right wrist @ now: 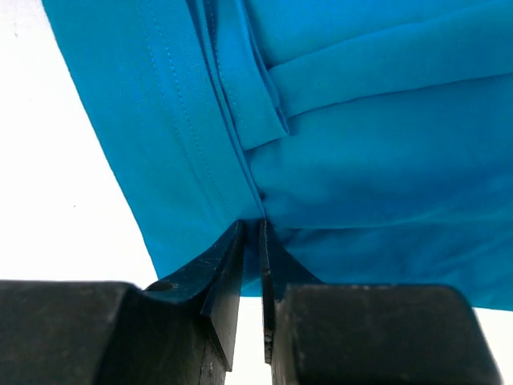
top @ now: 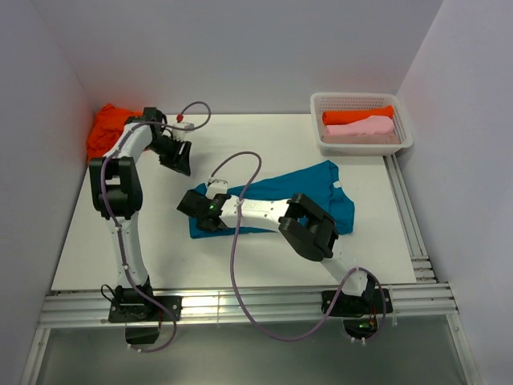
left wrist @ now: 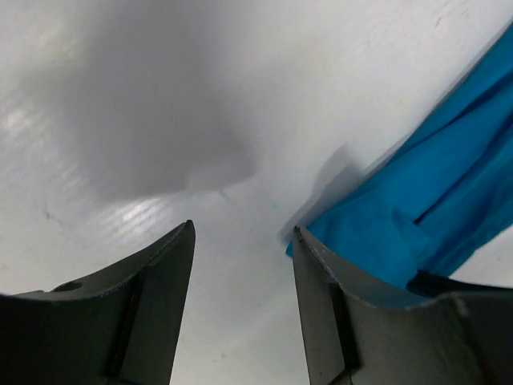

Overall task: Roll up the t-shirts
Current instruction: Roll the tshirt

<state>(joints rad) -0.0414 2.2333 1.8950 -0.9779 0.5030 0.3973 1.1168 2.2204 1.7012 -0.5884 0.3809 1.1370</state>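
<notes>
The teal shirt point(top: 309, 196) lies partly folded in the middle of the worktop point(top: 160, 241). The right tool point(right wrist: 251, 227) is at its left edge, jaws nearly together, pinching a fold of the hem. The left tool point(left wrist: 242, 233) hangs open and holds nothing, just beyond that same edge. Behind and right of the teal shirt, a basket point(top: 405, 136) holds a rolled orange shirt point(top: 357, 115) and pink shirt point(top: 361, 127). An orange heap point(top: 108, 128) lies far behind and left of it.

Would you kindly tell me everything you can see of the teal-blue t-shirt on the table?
The teal-blue t-shirt is soft, plain cloth with stitched hems. It lies folded into a creased strip slanting across the white table. The right gripper pinches a fold at its left end, jaws almost together.
</notes>
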